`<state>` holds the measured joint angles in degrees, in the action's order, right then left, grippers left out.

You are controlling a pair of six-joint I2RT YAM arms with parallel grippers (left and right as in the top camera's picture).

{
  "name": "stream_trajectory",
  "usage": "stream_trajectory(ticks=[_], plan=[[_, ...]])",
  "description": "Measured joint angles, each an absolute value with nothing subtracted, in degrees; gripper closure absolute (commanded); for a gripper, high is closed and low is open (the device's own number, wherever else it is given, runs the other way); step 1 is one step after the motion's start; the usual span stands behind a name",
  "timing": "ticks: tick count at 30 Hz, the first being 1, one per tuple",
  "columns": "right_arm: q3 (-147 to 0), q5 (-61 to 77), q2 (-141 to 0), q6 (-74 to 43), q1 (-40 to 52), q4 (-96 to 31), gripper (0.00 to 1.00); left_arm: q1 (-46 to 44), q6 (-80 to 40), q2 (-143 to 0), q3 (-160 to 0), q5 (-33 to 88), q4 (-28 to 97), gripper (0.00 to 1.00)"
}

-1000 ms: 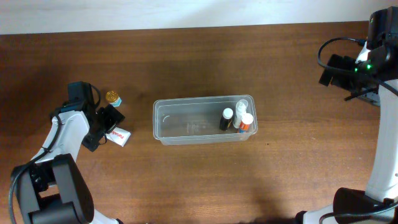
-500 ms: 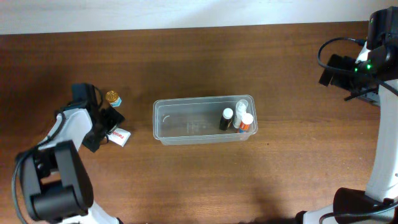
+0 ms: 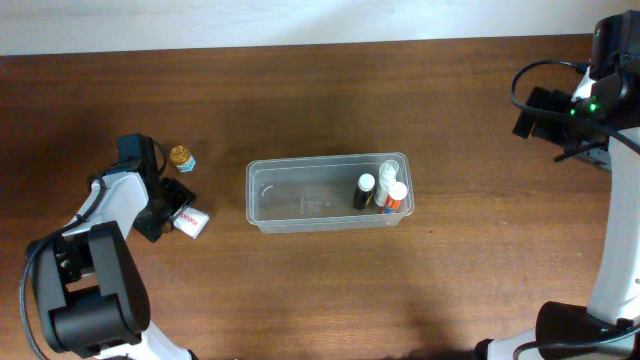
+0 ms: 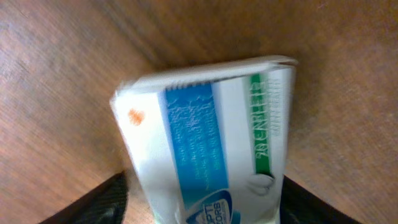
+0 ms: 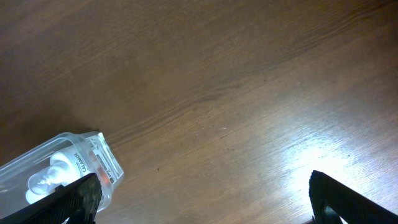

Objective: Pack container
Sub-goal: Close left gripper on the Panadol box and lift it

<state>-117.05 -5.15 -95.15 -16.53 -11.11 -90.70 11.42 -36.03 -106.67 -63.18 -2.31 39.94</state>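
The container (image 3: 325,160) sits near the middle of the worktop (image 3: 320,300), its long sides running left to right. Three bottles stand together at its right end: a black bottle (image 3: 363,192), a white bottle (image 3: 386,178) and an orange-banded tube (image 3: 397,196), the last two close to the right wall. The left half of the container shows bare floor up to the rounded corners.

The left tool (image 4: 202,208) is low over a small white box (image 3: 191,220) that lies on the wood to the left of the container, apart from its left wall. From the left wrist, the box's blue and green print fills the space between the two dark fingers (image 4: 102,202), which sit tight at its two long edges. Whether they are pressing it cannot be told. A gold-capped jar (image 3: 181,156) stands just behind the box, apart from it.

The right tool (image 5: 200,186) hangs at the far right, well away from the container, its fingers spread wide over bare wood with nothing between them. A corner of the container shows at the lower left of the right wrist view.

Broad wood lies open in front of and behind the container.
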Motion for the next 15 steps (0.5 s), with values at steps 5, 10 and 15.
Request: stream_trajectory(ticks=[5, 10, 15], plan=[[-117.1, -5.1, -95.2, -16.5, -11.1, -90.7, 0.02, 11.4, -35.4, -106.7, -63.2, -2.4, 41.9, 0.52], [-117.1, -5.1, -95.2, -16.5, -11.1, -90.7, 0.02, 11.4, -32.0, -106.7, -63.2, -2.1, 42.2, 0.53], [-117.1, -5.1, -95.2, -16.5, -11.1, -90.7, 0.02, 11.4, -27.1, -107.5, -64.6, -0.3, 44.2, 0.53]])
